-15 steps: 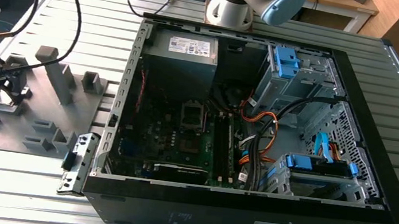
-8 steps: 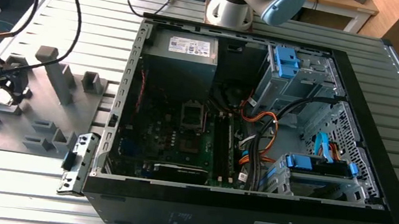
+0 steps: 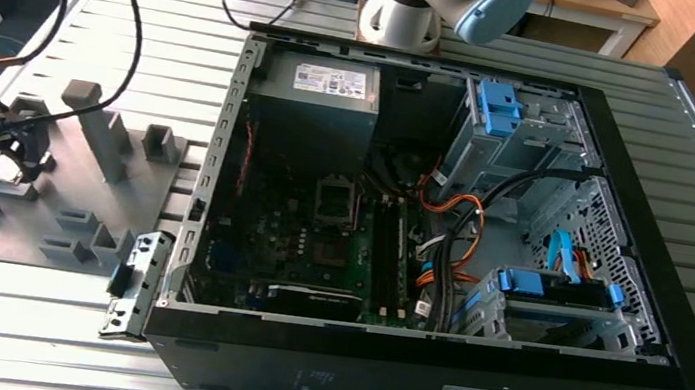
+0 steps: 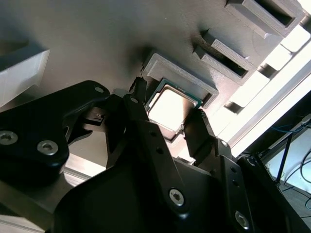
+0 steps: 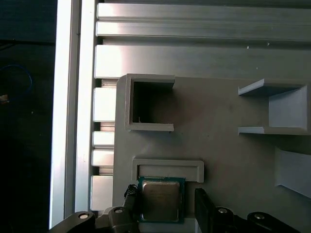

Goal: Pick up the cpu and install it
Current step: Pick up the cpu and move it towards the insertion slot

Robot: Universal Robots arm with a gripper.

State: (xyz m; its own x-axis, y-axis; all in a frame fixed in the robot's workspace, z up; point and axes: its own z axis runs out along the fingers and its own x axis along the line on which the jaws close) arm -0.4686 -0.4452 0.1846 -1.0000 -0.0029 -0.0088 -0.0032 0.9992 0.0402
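Now the hand [image 4: 168, 112] stands spread around the cpu [image 4: 172, 104] in its grey holder [image 4: 180, 77], seemingly not pinching yet, and I think an even closing on both edges is best.

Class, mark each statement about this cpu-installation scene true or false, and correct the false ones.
1. The cpu lies in a pocket of the grey holder. True.
2. The jaws of the gripper stand one on each side of the cpu. True.
3. The cpu already sits inside the computer case. False: it is in the grey holder, outside the case.
4. The computer case is closed up. False: its side is open and the inside is in view.
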